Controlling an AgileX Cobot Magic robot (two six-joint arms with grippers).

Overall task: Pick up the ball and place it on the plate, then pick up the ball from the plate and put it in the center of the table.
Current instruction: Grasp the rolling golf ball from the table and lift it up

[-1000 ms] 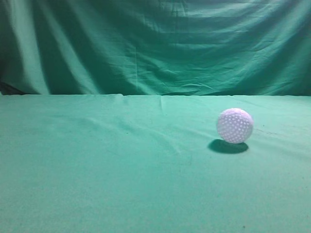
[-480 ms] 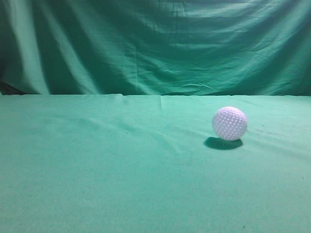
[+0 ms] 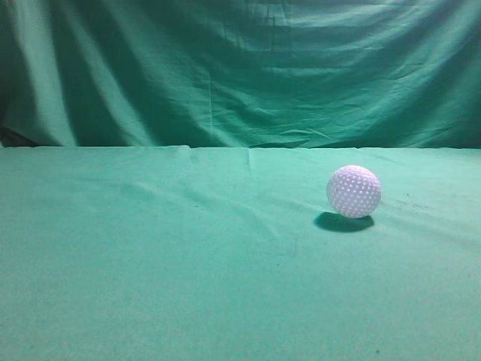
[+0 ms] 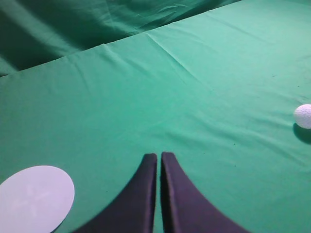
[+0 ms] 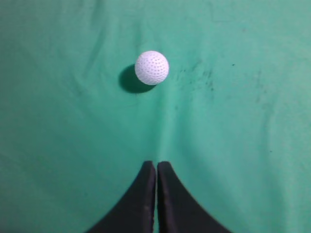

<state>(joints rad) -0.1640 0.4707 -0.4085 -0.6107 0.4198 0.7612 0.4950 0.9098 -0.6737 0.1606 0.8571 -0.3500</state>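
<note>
The white dimpled ball (image 3: 354, 191) rests on the green cloth table (image 3: 150, 256), right of the middle in the exterior view. It also shows in the right wrist view (image 5: 151, 67), ahead of my right gripper (image 5: 156, 164), which is shut and empty. In the left wrist view the ball (image 4: 303, 116) sits at the far right edge. My left gripper (image 4: 159, 156) is shut and empty. The white plate (image 4: 34, 198) lies at the lower left of the left wrist view, left of the left gripper. Neither gripper shows in the exterior view.
A draped green backdrop curtain (image 3: 240, 68) hangs behind the table's far edge. The cloth has shallow wrinkles around the ball.
The ball has rolled a little to the left and slightly farther back on the table. It has nearly come to rest.
</note>
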